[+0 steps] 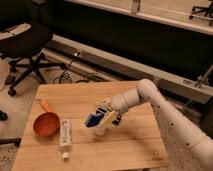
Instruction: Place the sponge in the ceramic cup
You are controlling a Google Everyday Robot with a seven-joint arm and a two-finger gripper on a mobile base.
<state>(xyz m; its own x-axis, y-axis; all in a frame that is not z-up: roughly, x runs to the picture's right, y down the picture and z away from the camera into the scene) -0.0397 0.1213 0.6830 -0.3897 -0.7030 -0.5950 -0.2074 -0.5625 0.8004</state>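
Observation:
My gripper (101,118) hangs over the middle of the wooden table (135,150), at the end of the white arm that reaches in from the right. It is shut on the sponge (92,120), a small blue pad tilted between the yellowish fingers. Directly below stands the ceramic cup (101,131). It is white and mostly hidden by the gripper and the sponge, so only its lower part shows. The sponge sits at or just above the cup's rim; I cannot tell whether they touch.
An orange bowl with a handle (46,124) sits at the table's left. A white tube (65,134) lies beside it, left of the cup. A black office chair (25,45) and floor cables stand behind the table on the left.

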